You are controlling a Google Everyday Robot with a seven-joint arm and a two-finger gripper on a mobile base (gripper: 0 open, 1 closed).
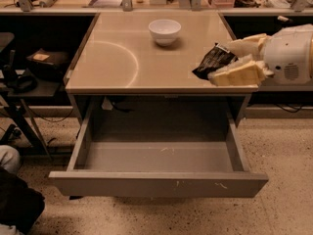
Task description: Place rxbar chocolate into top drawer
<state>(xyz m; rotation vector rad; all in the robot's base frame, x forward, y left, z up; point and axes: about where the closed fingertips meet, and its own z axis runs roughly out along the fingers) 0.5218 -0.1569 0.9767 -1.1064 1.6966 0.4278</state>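
Observation:
The rxbar chocolate (213,60), a flat dark wrapper, is held between my gripper's (230,62) pale fingers (238,75) above the table's right front part. The gripper reaches in from the right, shut on the bar. The top drawer (159,182) is pulled wide open below the table front; its grey inside is bare, with a scuffed front panel.
A white bowl (164,31) stands at the back middle of the tan tabletop (117,58). A dark side stand with black items (41,62) is at the left. Shelves with clutter run along the back. A person's knee (12,199) shows at the bottom left.

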